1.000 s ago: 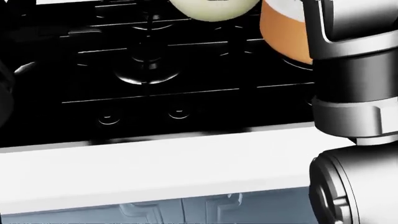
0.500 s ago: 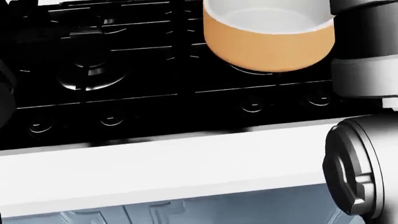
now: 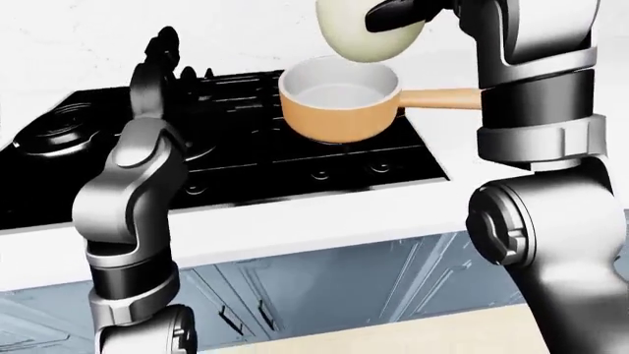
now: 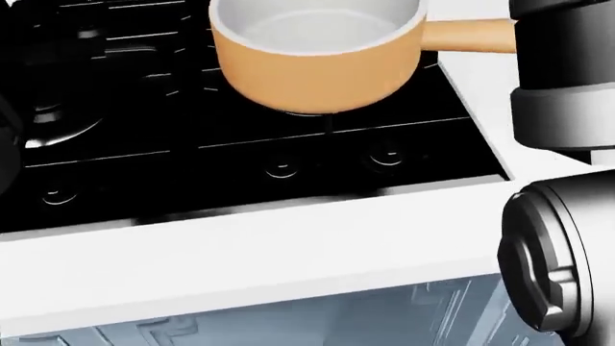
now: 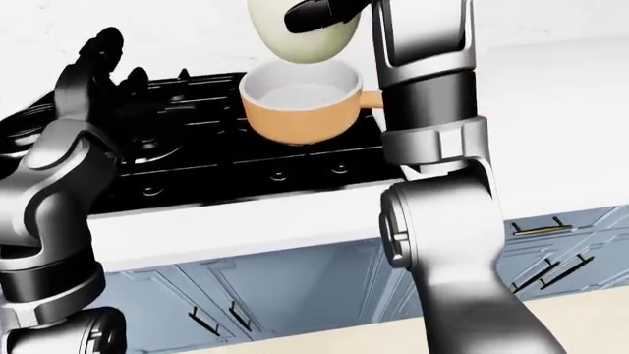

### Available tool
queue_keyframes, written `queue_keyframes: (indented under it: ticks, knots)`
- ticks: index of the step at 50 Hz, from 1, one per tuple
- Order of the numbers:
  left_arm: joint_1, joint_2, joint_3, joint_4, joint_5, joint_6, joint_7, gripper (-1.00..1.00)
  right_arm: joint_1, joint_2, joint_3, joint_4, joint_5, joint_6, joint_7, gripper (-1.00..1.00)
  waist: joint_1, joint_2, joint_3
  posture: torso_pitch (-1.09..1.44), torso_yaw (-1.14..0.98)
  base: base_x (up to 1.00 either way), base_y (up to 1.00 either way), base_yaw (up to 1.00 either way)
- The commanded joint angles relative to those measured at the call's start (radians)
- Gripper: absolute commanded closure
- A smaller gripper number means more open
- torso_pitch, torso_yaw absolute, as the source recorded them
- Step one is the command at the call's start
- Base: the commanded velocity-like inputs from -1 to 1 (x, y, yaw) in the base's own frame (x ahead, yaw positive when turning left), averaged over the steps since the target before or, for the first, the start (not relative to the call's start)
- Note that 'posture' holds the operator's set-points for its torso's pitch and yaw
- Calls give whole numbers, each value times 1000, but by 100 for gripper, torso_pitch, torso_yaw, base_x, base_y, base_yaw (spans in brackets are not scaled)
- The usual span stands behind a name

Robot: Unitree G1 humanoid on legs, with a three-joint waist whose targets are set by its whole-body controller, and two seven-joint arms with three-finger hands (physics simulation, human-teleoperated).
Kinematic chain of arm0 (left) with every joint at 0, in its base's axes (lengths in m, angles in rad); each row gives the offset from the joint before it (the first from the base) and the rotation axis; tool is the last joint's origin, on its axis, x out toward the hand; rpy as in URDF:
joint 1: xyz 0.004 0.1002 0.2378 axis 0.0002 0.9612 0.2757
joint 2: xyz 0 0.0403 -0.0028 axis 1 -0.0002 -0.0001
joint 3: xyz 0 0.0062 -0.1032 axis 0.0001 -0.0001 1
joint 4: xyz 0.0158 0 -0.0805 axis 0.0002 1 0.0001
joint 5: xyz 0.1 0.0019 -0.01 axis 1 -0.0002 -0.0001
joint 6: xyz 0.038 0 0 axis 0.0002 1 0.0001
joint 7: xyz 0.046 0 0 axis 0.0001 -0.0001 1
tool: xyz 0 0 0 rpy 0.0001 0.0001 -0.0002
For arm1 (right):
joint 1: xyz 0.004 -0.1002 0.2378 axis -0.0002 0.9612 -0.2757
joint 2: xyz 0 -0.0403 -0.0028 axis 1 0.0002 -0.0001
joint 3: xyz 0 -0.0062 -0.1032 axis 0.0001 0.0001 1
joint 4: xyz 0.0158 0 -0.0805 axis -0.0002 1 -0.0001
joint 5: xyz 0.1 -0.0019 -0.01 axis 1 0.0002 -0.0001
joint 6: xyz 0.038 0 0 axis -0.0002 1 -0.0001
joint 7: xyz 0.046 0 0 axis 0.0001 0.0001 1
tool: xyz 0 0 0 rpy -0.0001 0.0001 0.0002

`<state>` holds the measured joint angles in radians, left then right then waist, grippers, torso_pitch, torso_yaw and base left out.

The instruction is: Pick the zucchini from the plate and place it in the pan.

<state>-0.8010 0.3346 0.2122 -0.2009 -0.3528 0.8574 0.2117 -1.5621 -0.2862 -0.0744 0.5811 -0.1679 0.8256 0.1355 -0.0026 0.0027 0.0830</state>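
Gripping the pale zucchini [image 3: 366, 33] above the orange pan [image 3: 339, 103], at its 12 o'clock, the right hand [image 3: 403, 13] risks dropping it onto the rim. Left hand [image 3: 162, 48] hangs slack, empty.

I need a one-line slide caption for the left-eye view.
Right robot hand holds the pale zucchini above the orange pan on the black stove.

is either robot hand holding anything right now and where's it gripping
The right robot hand grips a pale zucchini by its upper part, above the pan. The left robot hand holds nothing.
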Motion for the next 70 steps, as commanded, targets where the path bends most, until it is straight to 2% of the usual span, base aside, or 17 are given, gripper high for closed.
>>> queue_keyframes:
  ticks: [1,5,9,10,19,37,38,46,49,52,58,62,63,64,67,68,70]
  knots:
    - [-29,14,12,-29,3,-27,4,-100,-41,-4,-3,-31,0,-37,-3,100,5,-12,-27,0,0,0,0,0]
    - [-27,13,11,-32,3,-28,6,-100,-40,-5,-4,-41,-2,-32,-1,100,-4,6,-23,0,0,0,0,0]
    - [-25,13,12,-37,1,-27,7,-100,-39,-6,-5,-50,-3,-27,-1,100,-29,58,-45,0,0,0,0,0]
    - [-26,13,13,-39,0,-24,8,-100,-38,-7,-5,-48,-3,-29,-1,100,-22,48,-33,0,0,0,0,0]
    - [-26,14,12,-39,-2,-23,9,-100,-42,-7,-7,-45,-3,-32,1,100,-11,27,-53,0,0,0,0,0]
    - [-29,17,13,-32,-6,-27,9,-100,-43,-1,-5,-32,3,-44,-1,100,-4,26,-54,0,0,0,0,0]
    - [-28,16,12,-33,-6,-28,9,-100,-44,-1,-5,-37,3,-39,0,100,-4,30,-79,0,0,5,0,0]
    - [-27,18,14,-40,-8,-23,11,-100,-35,0,-5,-54,6,-31,-1,100,-4,1,-44,0,0,18,0,0]
    - [-29,19,14,-42,-9,-20,11,-100,-31,1,-5,-57,7,-31,-2,100,-5,4,-51,0,0,22,0,0]
    - [-28,19,14,-42,-9,-21,12,-100,-32,0,-5,-57,7,-31,-2,100,1,-15,-57,0,0,22,0,0]
    - [-29,19,15,-36,-9,-26,11,-100,-35,3,-4,-50,8,-35,-4,100,-2,22,-46,0,0,22,0,0]
    - [-27,20,16,-40,-11,-23,13,-100,-38,1,-3,-52,7,-31,-2,100,-23,98,-78,0,0,22,0,0]
    - [-27,20,15,-40,-11,-24,12,-100,-41,0,-2,-52,6,-29,-1,100,-11,84,-63,0,0,23,0,0]
    - [-28,20,15,-42,-12,-21,13,-100,-41,-1,-2,-51,6,-28,0,100,-18,100,-56,0,0,21,0,0]
    - [-28,20,15,-41,-12,-21,13,-100,-42,-1,-1,-46,2,-30,-2,100,-12,77,-61,0,0,20,0,0]
    - [-28,20,15,-40,-12,-22,13,-100,-43,1,1,-43,1,-30,0,100,-12,68,-38,0,0,2,0,0]
    - [-27,20,15,-38,-12,-24,12,-100,-42,3,4,-39,-2,-33,7,100,-12,55,-31,0,0,0,0,0]
